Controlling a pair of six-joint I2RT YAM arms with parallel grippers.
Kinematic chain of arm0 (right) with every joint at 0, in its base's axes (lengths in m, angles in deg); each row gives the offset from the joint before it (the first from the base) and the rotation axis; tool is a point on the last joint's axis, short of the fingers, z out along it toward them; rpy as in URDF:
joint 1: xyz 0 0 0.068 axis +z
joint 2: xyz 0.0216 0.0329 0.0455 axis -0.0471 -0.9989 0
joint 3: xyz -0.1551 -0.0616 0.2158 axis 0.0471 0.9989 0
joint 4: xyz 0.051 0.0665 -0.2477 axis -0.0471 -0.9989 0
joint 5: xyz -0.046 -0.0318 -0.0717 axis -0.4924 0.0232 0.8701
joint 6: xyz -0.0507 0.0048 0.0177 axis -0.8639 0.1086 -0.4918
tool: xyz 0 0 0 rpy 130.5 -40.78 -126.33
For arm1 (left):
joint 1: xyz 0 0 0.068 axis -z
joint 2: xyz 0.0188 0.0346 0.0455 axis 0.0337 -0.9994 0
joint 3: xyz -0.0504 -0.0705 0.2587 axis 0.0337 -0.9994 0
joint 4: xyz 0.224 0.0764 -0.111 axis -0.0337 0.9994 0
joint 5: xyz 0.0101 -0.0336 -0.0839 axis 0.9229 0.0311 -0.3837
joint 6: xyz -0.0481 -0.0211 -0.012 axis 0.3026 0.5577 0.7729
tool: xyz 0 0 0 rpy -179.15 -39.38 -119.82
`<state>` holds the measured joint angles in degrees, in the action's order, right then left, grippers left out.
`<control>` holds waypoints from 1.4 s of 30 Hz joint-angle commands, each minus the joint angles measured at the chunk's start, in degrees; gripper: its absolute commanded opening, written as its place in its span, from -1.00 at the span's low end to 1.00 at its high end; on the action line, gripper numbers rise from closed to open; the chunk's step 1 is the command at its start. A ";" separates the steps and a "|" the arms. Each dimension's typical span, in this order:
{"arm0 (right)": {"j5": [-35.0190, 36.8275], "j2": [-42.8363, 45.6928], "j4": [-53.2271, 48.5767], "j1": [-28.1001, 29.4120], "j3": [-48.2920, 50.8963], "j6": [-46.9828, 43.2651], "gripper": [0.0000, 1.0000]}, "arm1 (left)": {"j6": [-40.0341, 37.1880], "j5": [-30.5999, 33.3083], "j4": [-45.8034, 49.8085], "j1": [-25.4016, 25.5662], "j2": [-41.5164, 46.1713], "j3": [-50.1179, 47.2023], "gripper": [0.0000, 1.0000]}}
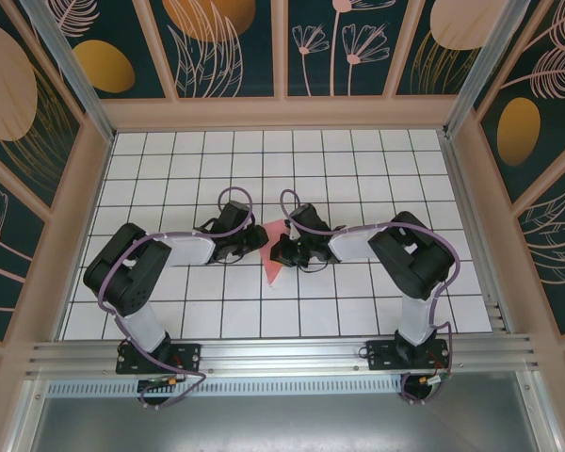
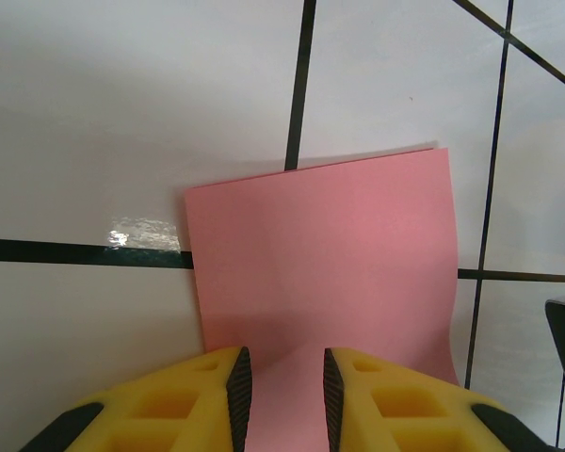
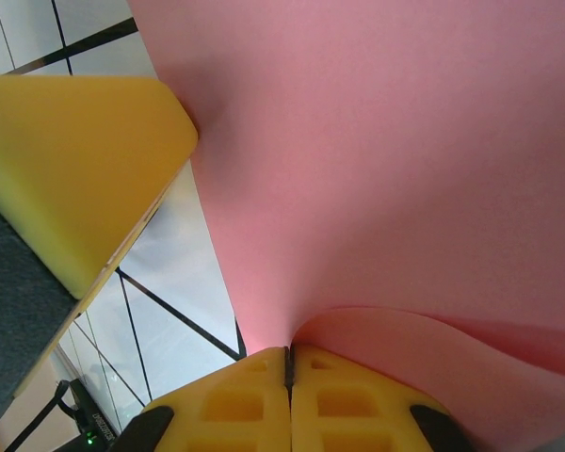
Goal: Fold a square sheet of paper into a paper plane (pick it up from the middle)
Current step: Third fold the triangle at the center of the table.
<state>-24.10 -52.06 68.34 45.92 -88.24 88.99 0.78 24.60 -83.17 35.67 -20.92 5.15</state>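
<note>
top view, paper: thin plain pink paper sheet (image 1: 275, 266) on the white black-gridded tabletop (image 1: 358, 179), mid-table between the two arms; visible part wide at the far end, narrowing to a point at the near end
top view, left gripper: black left gripper (image 1: 257, 237) touching the paper's far-left edge; finger gap cannot be made out from here
top view, right gripper: black right gripper (image 1: 284, 250) at the paper's right side, overlapping it; finger gap cannot be made out from here
left wrist, paper: pink paper sheet (image 2: 330, 254) flat on the tabletop (image 2: 122, 113), straight far edge, right edge slightly wavy, across a black grid line
left wrist, left gripper: left gripper (image 2: 282, 381) with yellow fingers (image 2: 207, 395) spread, clear gap, paper running into the gap; contact with the pads cannot be told
right wrist, right gripper: right gripper (image 3: 288, 365) with yellow fingers (image 3: 235, 405) pressed together, pinching the paper
right wrist, paper: pink paper sheet (image 3: 377, 141) lifted, curling up out of the pinch; a second layer bends off to the right
right wrist, other finger: yellow finger of the left gripper (image 3: 75, 160) at upper left, tip touching the paper's edge
right wrist, table: tabletop (image 3: 169, 273) below, apart from the lifted paper
</note>
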 commanded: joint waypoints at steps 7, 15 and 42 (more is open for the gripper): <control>1.58 -1.38 0.00 0.28 -1.48 -1.50 -0.85 | -1.03 -1.26 1.44 -0.01 -1.77 0.02 -0.41; 1.43 -2.04 0.36 0.28 -1.61 -1.28 -0.85 | -0.98 -1.33 1.44 0.01 -1.44 -0.11 -0.41; 3.73 -1.23 -2.02 0.28 0.27 -2.73 -0.21 | 2.75 3.06 3.15 -1.83 12.11 -4.87 -0.29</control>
<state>-25.13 -52.08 69.45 46.27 -89.15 88.73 2.93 27.81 -81.11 34.16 -9.68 1.24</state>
